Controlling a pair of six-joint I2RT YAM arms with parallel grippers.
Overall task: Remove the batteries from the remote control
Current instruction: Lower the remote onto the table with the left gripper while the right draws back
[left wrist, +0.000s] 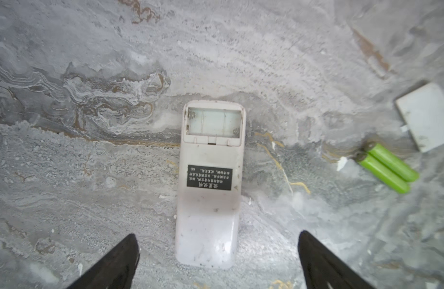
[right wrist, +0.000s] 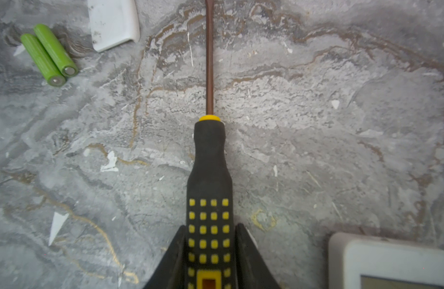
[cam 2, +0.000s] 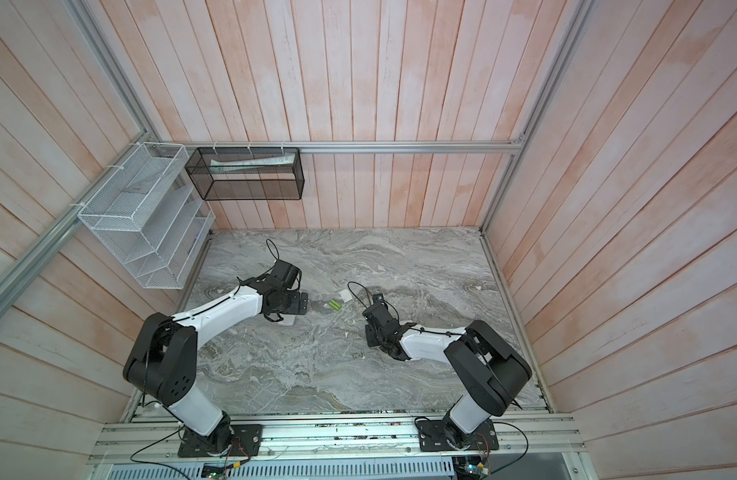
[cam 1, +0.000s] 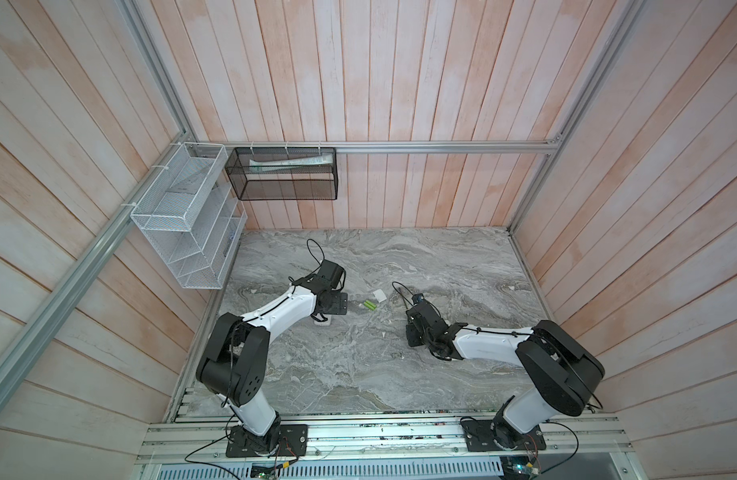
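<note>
Smooth lime cyl. batteries (left wrist: pixel 391 161)

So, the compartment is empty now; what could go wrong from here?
1. The two green batteries lie loose beside the cover; a nudge may roll them.
2. The screwdriver sits between the jaws of the right claw, its shaft running close by the cover; swinging it could sweep both away.
</note>
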